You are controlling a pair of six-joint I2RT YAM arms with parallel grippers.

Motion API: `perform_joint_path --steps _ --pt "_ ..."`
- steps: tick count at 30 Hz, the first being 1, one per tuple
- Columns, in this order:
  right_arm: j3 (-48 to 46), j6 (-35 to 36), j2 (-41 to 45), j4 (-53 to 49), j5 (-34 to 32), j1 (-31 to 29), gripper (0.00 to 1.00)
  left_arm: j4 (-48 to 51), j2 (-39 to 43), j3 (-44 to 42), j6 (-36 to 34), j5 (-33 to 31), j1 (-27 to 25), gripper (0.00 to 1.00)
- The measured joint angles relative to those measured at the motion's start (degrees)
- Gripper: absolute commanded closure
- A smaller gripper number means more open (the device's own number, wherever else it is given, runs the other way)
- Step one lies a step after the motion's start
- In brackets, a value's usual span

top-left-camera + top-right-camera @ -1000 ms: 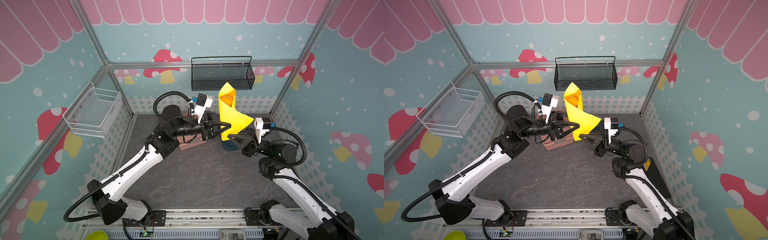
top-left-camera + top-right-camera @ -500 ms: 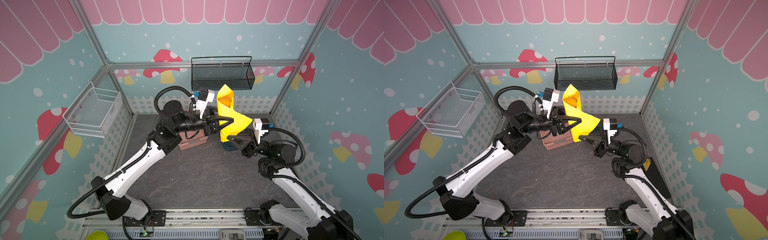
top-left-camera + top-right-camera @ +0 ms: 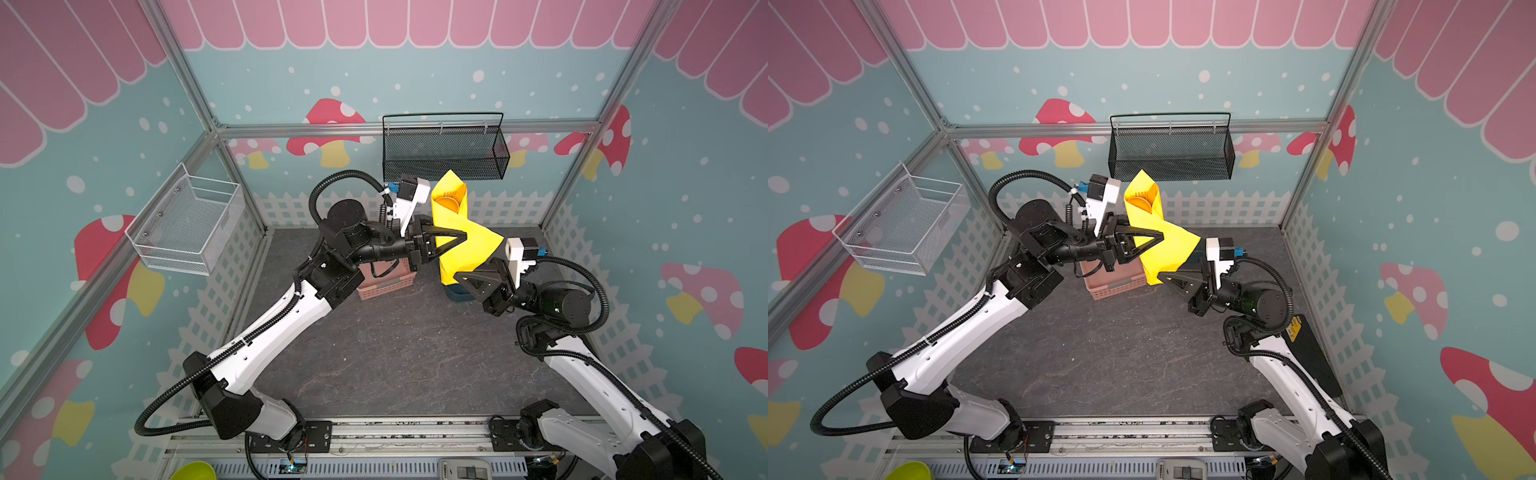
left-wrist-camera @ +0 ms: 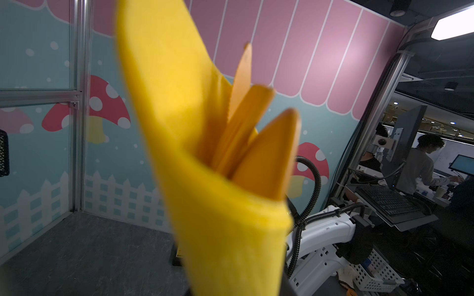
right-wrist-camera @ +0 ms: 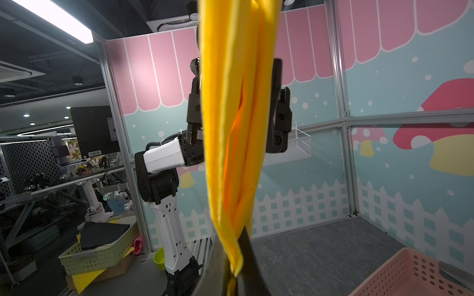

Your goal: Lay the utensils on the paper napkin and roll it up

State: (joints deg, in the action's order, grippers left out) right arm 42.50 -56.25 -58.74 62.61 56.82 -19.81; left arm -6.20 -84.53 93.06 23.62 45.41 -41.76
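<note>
I hold the rolled paper napkin (image 3: 471, 249) upright in the air, toward the back edge of the tabletop (image 3: 395, 353), with the utensils (image 4: 246, 133) poking from its top. My right fingers (image 5: 254, 269) pinch its bottom end; my left fingers (image 5: 278, 120) clasp its middle narrowly.

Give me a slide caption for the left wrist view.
Bright yellow paper napkin rolled into a cone around three slim orange-tan utensils, tips poking from its open end.

A robotics lab: mushroom-printed enclosure walls (image 3: 291, 83) on aluminium framing (image 3: 407, 126), with a monitor (image 4: 407, 133), keyboard (image 4: 384, 202) and worker (image 4: 420, 164) beyond.
</note>
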Motion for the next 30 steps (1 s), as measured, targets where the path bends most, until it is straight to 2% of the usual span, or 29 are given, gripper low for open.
perform_joint_path --steps 1,5,8,11,16,30 --pt "0.0 0.0 0.0 0.0 -0.1 0.0 0.96 0.0 0.0 0.0 0.0 0.1 0.0 0.82" --pt "0.0 -0.1 0.2 -0.5 -0.5 0.0 0.68 -0.1 0.0 0.0 0.2 0.1 0.0 0.84" --pt "0.0 0.4 0.8 -1.6 -1.1 0.0 0.56 -0.1 0.0 0.0 0.2 0.3 0.0 0.84" --pt "0.2 1.4 1.8 -3.7 -2.3 0.0 0.50 0.0 0.0 0.0 0.2 0.3 0.0 0.85" --pt "4.1 4.1 3.0 -9.9 -5.8 0.0 0.49 0.0 0.0 0.0 0.2 0.3 0.0 0.85" --pt "11.0 9.7 6.5 -21.0 -15.7 0.0 0.59 0.0 0.0 -0.6 0.2 0.3 0.0 0.85"
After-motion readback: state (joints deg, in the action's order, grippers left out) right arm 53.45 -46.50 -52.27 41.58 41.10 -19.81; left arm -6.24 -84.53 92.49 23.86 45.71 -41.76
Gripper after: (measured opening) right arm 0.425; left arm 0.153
